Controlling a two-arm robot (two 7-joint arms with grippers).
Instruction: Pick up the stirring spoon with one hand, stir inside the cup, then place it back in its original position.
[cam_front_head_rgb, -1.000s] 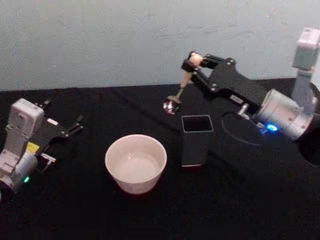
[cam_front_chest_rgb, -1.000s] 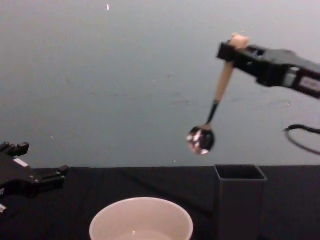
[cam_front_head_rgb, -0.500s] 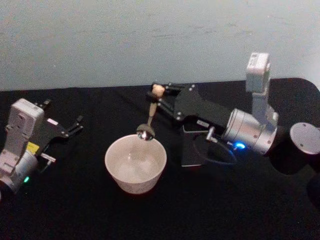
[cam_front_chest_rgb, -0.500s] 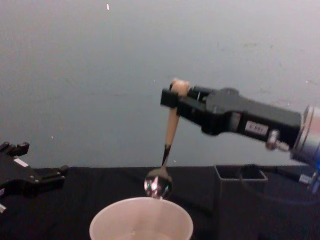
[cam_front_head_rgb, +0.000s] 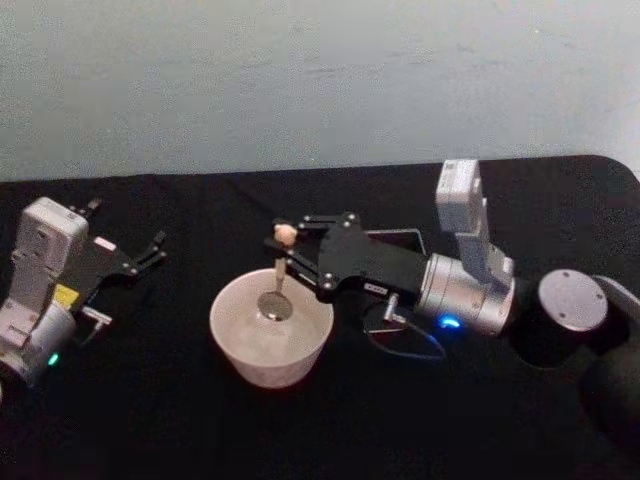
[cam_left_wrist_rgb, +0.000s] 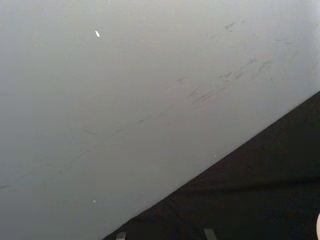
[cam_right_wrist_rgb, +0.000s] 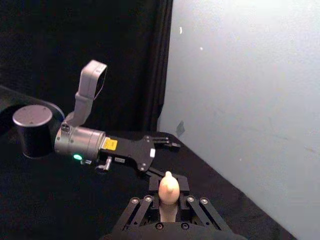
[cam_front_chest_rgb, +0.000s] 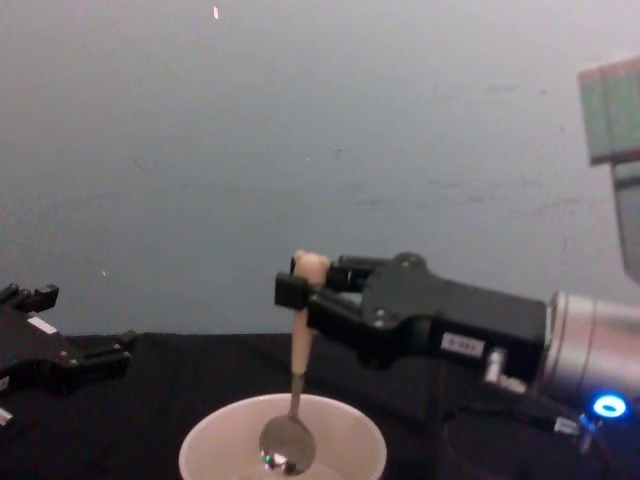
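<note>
Pickup's done: right gripper (cam_front_head_rgb: 282, 250) pinches the beige bear-topped metal spoon (cam_front_chest_rgb: 297, 352) down in the wide cream cup (cam_front_head_rgb: 265, 366), stirring and put-back left to do; left gripper (cam_front_head_rgb: 128, 224) parked far left, jaws spread.

cup (cam_front_head_rgb: 262, 368) mouth blocked by right pincer (cam_front_head_rgb: 283, 246), spoon (cam_front_head_rgb: 273, 304)

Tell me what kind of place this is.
Probably a robot lab bench: a black-draped table against a bare pale wall, with the right gripper holding the stirring spoon in the cup, left gripper parked.
</note>
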